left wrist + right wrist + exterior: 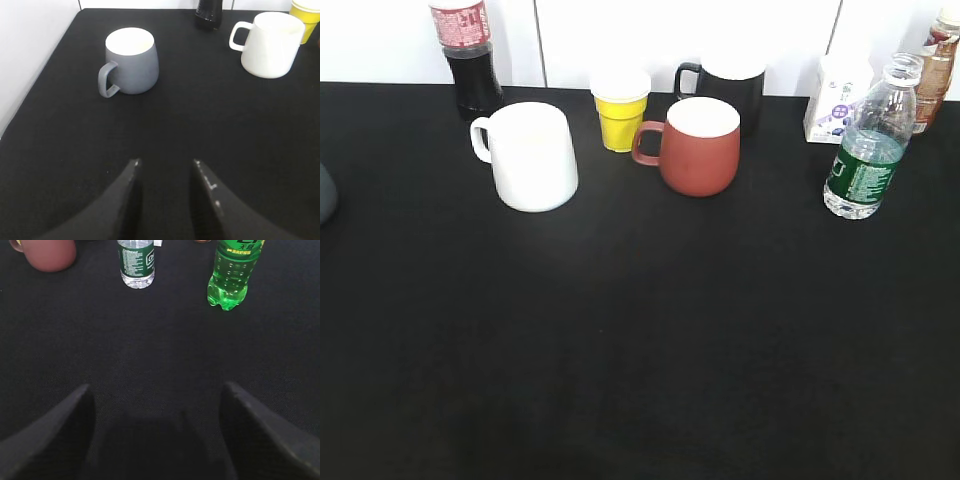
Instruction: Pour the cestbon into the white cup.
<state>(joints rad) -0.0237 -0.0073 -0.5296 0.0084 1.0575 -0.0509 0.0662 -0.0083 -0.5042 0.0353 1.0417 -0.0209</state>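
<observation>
The cestbon (868,150), a clear bottle with a dark green label and no cap, stands upright at the right of the black table; it also shows at the top of the right wrist view (137,262). The white cup (528,155) stands upright at the left, handle to the left, and shows at the top right of the left wrist view (271,44). My left gripper (165,162) is open and empty, high over the table, well short of the white cup. My right gripper (156,390) is wide open and empty, well short of the cestbon. Neither gripper shows in the exterior view.
A red-brown mug (698,145), small yellow cup (620,108), black mug (725,88), dark cola bottle (468,55), white carton (835,100) and brown drink bottle (935,65) stand along the back. A grey mug (131,62) is left; a green soda bottle (232,272) is right.
</observation>
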